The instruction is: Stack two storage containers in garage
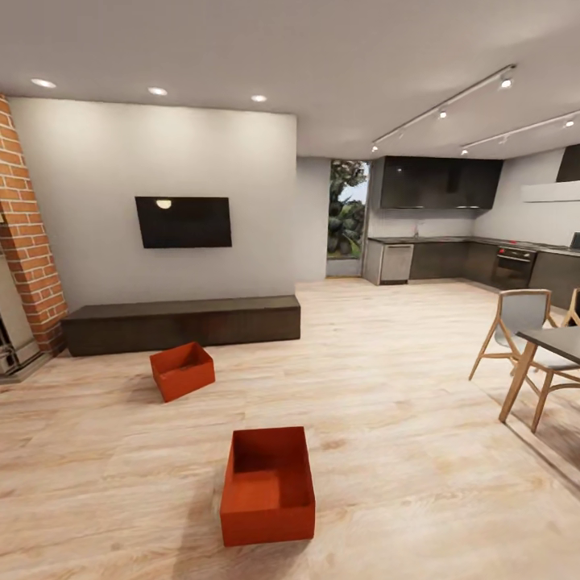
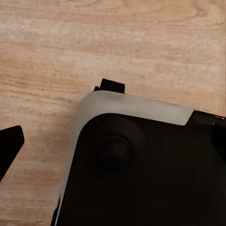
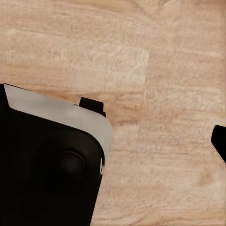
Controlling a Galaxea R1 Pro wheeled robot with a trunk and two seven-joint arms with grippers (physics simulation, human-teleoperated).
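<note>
Here, in the head view, the two storage containers sat on the light wood plank floor [image 1: 387, 387] of the living room. The nearer container [image 1: 268, 486] lay low in the frame, just left of centre, its open top facing up and its long side running away from the camera. The farther container [image 1: 182, 370] stood well apart from it, up and to the left, turned at an angle, near the front of the low dark TV bench [image 1: 184, 323]. A black television [image 1: 183, 221] hung on the white wall above that bench, and a brick column [image 1: 28, 234] rose at the left edge. At the right edge stood a dining table [image 1: 556, 342] with wooden chairs [image 1: 515, 326], and a dark kitchen [image 1: 459, 234] filled the upper right.

In the left wrist view, a black and grey rounded body [image 2: 141, 165] of the robot covered the lower right, over wood planks. A dark tip showed at the left edge; whether the left end effector was wide or narrow could not be told.

In the right wrist view, a similar black and grey body [image 3: 47, 160] took the lower left, and a dark tip sat at the right edge. The right end effector's state could not be told either.
</note>
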